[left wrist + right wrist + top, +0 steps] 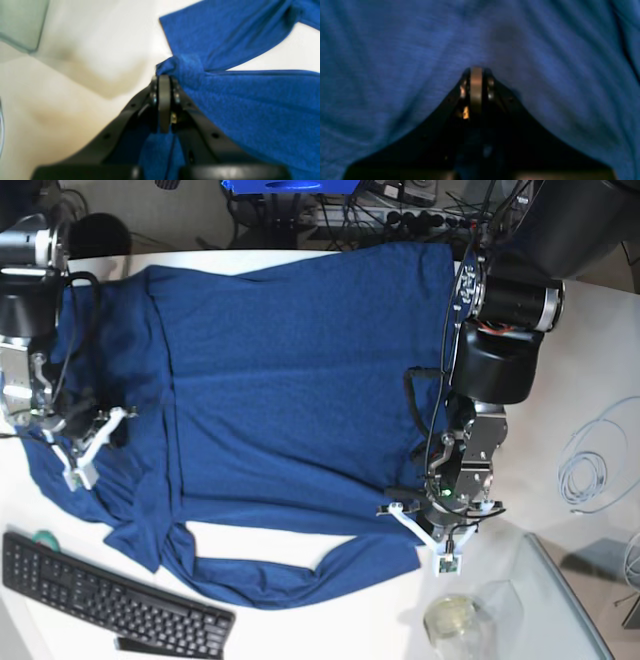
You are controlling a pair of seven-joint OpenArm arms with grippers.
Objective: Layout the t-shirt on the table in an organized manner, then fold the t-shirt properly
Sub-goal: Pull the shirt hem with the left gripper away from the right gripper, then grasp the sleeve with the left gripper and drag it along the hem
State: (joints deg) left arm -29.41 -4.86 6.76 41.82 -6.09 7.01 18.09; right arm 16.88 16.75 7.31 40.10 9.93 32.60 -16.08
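Note:
The dark blue t-shirt [300,360] lies spread over most of the white table [340,625], long sleeves trailing along the near side. My left gripper [163,76] is shut on a bunched bit of its edge, with cloth [250,105] draping off to the right; in the base view that gripper [430,510] sits at the shirt's right side. My right gripper [476,70] is shut with its tips in the fabric [395,62], creases fanning out from them. It [95,425] stands at the shirt's left side.
A black keyboard [110,600] lies at the near left. A glass jar [455,620] and a clear panel [560,600] stand near the left arm. A coiled white cable [595,460] rests at the right. Cables and gear line the far edge.

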